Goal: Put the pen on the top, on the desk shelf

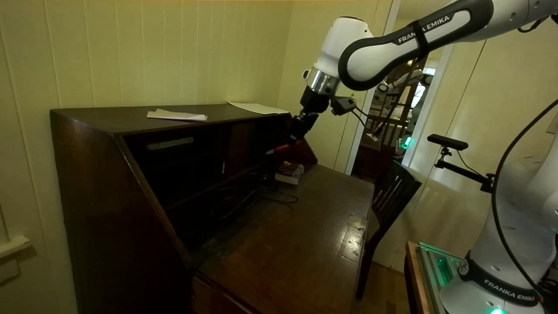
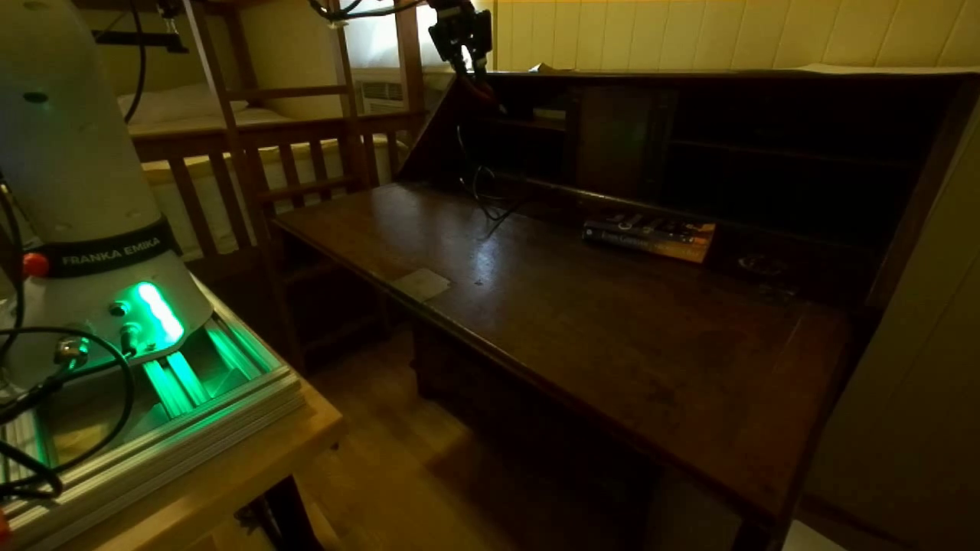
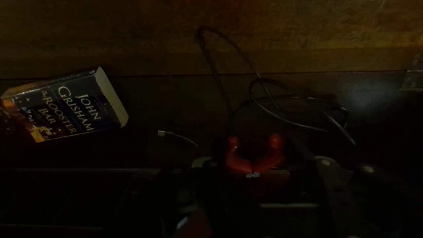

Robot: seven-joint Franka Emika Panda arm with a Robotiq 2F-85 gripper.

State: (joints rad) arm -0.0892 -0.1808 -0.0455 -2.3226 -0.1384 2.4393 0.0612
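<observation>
My gripper (image 1: 295,137) hangs in front of the desk's compartments, at one end and above the writing leaf. It is shut on a red object (image 1: 282,148) with a pale tip pointing into the desk. In the wrist view the red object (image 3: 239,164) shows two red arms between the dark fingers; it is too dark to tell whether it is the pen. The gripper (image 2: 473,70) also shows in an exterior view. The top (image 1: 109,117) of the desk lies above the compartments. The desk shelf (image 2: 788,152) is inside, in deep shadow.
A paperback book (image 3: 71,104) and looped black cables (image 3: 231,79) lie at the back of the writing leaf (image 1: 305,244). Papers (image 1: 176,115) lie on the top. A chair (image 1: 394,196) stands beyond the leaf. Vertical partitions divide the compartments.
</observation>
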